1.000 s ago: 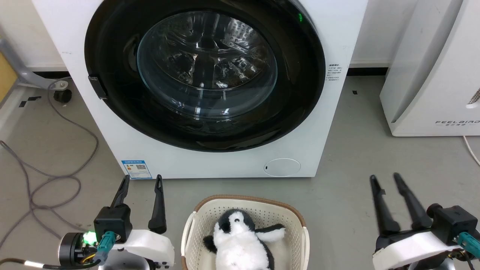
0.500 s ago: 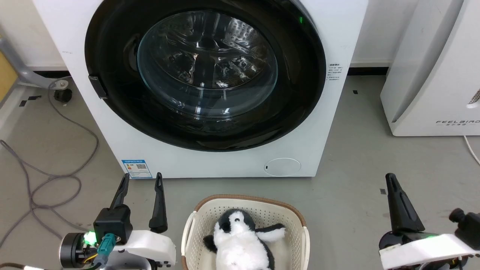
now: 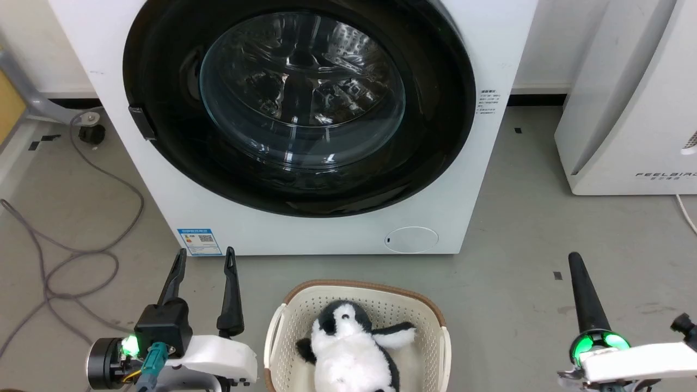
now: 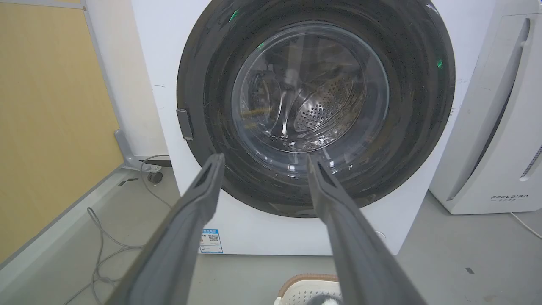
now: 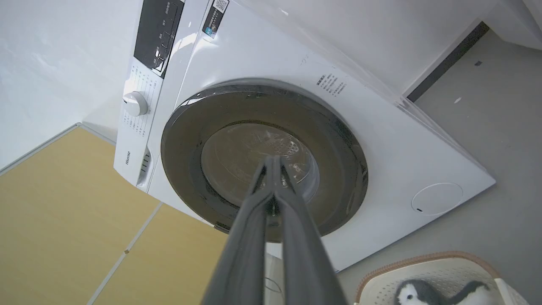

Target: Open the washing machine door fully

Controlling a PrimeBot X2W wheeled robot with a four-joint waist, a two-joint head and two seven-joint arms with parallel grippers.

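Black door (image 3: 163, 136) closed; left pincer (image 3: 206, 252) spread; wrist view reveals right pincer (image 5: 273, 161) clenched.

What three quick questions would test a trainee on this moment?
1. True or false: the door is closed on the washer.
2. What lies in the basket? A a towel; B a toy penguin; C a shoe.
3. Fill in: the left hand is ___, the right hand is ___.
Key: 1 true; 2 B; 3 open, shut.
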